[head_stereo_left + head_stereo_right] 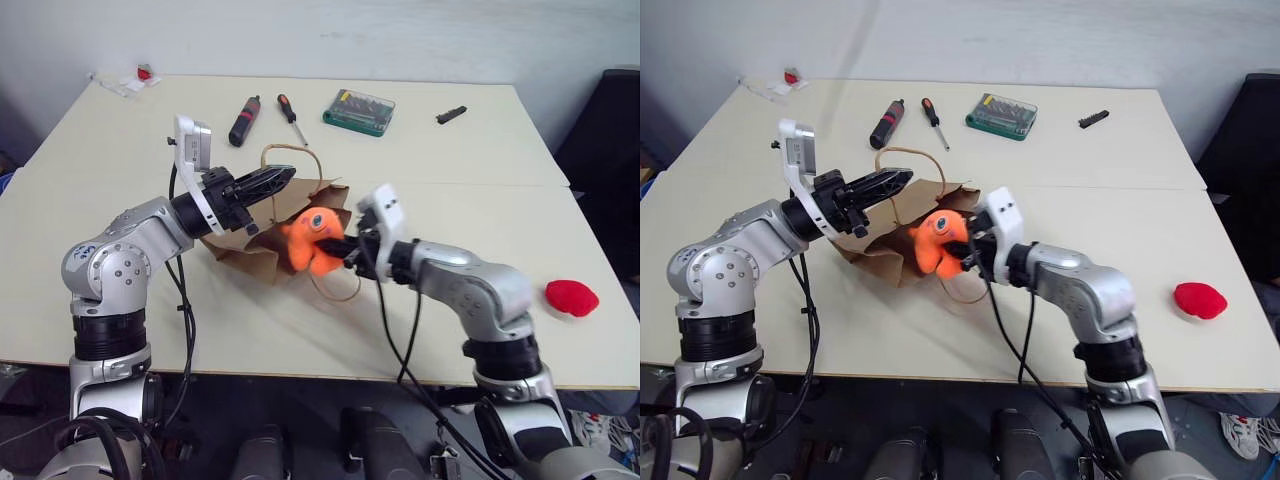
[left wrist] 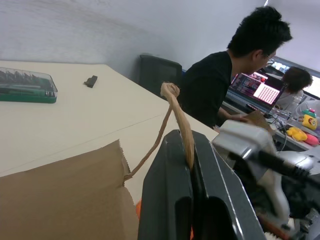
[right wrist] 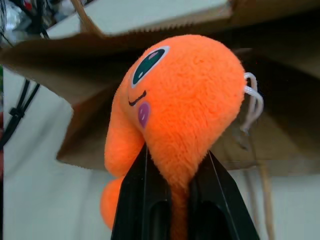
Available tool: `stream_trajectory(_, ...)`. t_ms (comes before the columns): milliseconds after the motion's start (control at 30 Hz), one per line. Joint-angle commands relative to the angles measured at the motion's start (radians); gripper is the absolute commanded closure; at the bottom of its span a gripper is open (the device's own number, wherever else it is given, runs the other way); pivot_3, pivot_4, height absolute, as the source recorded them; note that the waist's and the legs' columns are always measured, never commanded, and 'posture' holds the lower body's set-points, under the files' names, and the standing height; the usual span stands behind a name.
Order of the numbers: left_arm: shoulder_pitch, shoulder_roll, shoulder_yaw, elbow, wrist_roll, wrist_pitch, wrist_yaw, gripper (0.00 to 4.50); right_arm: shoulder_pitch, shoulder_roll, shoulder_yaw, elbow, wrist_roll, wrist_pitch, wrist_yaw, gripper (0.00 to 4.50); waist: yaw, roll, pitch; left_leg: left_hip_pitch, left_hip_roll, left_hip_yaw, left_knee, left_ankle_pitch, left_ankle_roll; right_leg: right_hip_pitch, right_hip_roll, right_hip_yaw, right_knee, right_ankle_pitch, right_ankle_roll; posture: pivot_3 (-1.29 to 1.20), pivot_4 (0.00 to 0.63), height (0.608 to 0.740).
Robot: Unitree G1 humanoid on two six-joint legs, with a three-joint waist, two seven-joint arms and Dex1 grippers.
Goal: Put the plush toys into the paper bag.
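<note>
Left of centre in the head views, our left end effector (image 1: 283, 178) is closed tight on one twisted loop handle (image 2: 176, 107) of the paper bag (image 1: 255, 245), lifting that handle so the bag's mouth faces toward the right of the frame; the left wrist view shows the handle pinched between the two black fingers (image 2: 165, 200). The bag itself lies crumpled on the worktop (image 1: 150, 140) just below and behind that end effector, in the middle of the frame. Right at its mouth, at centre frame, sits the orange fish plush (image 1: 308, 240), and our right end effector (image 1: 338, 250) has it clamped by its lower part, the fingers squeezing the soft fabric as the right wrist view makes plain. We judge the step in hand to be carrying the first toy to the opening. The next move calls for pushing the fish deeper past the serrated rim, then letting go while the left side keeps the mouth open. Far right, near the worktop's edge, the red plush (image 1: 571, 297) lies untouched and well apart; we reckon it comes after.
</note>
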Motion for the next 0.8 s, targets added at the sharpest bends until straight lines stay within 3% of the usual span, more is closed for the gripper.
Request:
stream_trajectory(33,-0.009,-0.002,-0.013,-0.04,-0.011,-0.016,-0.024,4.5,-0.102,-0.005,0.088,0.111,-0.088,-0.085,0.062,4.49,-0.001,0.0,0.0,0.0,0.0,0.0,0.0,0.0,0.0,0.0,0.0,0.0,0.0,0.0,0.0,0.0,0.15,0.74)
stream_trajectory(233,-0.01,-0.012,-0.026,-0.058,-0.025,-0.004,-0.03,4.5,-0.211,0.017,0.17,0.333,-0.159,-0.156,0.195,4.49,-0.003,0.0,0.0,0.0,0.0,0.0,0.0,0.0,0.0,0.0,0.0,0.0,0.0,0.0,0.0,0.0,0.15,0.74)
stream_trajectory(533,0.016,-0.007,-0.018,-0.11,-0.071,0.032,-0.033,4.5,-0.335,0.192,-0.135,0.727,-0.066,-0.172,0.107,4.49,-0.021,0.0,0.0,0.0,0.001,0.0,0.0,0.0,0.0,0.0,0.0,0.0,0.001,0.0,0.0,0.0,0.15,0.74)
stream_trajectory(700,0.029,-0.004,-0.01,-0.115,-0.07,0.026,-0.022,4.5,-0.372,0.243,-0.307,0.823,0.005,-0.161,0.035,4.49,-0.026,0.0,0.0,0.0,0.001,0.0,0.0,0.0,0.0,0.0,0.0,0.0,0.001,0.0,0.0,0.0,0.15,0.74)
stream_trajectory(800,0.026,-0.009,-0.008,-0.107,-0.064,0.013,-0.018,4.5,-0.37,0.265,-0.319,0.837,-0.015,-0.185,0.003,4.49,-0.028,0.001,0.0,0.0,0.001,0.0,0.0,0.0,0.0,0.0,0.0,0.0,0.001,0.0,0.0,0.0,0.15,0.74)
